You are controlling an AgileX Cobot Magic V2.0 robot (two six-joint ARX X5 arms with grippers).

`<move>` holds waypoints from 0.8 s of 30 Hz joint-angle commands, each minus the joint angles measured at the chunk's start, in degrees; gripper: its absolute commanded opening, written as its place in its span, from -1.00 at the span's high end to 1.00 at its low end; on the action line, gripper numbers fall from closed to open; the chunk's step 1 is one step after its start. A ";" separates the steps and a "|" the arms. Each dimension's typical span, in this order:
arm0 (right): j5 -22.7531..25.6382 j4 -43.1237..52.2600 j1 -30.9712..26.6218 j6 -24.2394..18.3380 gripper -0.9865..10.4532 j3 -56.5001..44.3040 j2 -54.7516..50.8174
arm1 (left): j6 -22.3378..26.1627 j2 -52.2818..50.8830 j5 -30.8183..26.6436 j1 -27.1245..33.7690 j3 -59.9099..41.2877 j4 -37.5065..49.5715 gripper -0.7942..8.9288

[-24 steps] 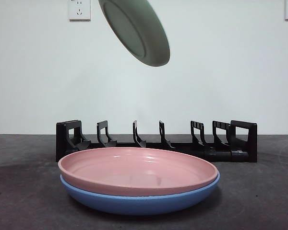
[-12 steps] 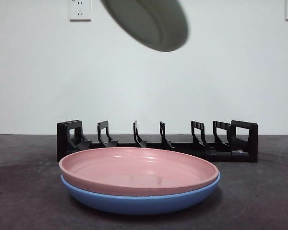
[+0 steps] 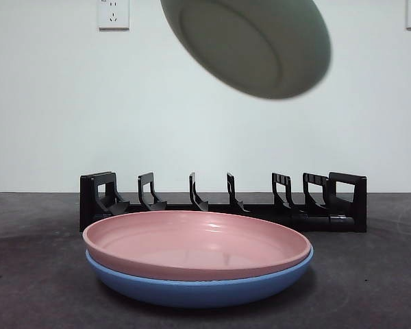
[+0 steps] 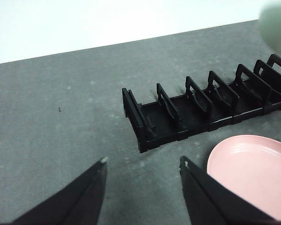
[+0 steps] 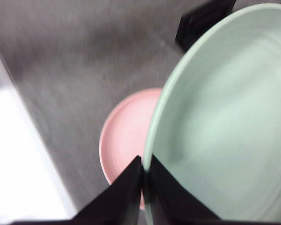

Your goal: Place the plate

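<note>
now the green plate (image 3: 250,44) has swung right and turned flatter, pinched by the right gripper (image 5: 144,176) – nearer the front camera; left gripper (image 4: 143,176) waits, half open.

Even bright light, soft shadow beneath the stacked plates (image 3: 198,267), green plate (image 3: 250,44) motion-blurred, right wrist view smeared

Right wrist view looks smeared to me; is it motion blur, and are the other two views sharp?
Right wrist view: table streaked, pink plate soft, right tool gripping the green plate. Front view: green plate's edge smeared, rack crisp. Left wrist view: sharp, except the green plate at a corner, a blur.
</note>
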 commanded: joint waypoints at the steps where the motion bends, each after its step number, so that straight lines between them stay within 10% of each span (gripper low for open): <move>1: 3.39 2.80 3.54 -2.78 0.81 -5.81 -0.63 | 0.39 0.15 -0.20 -0.13 1.01 0.63 0.32; 24: 8.76 28.74 14.21 -6.45 0.81 -32.65 2.86 | 0.37 0.15 -0.20 -0.13 1.01 0.57 0.32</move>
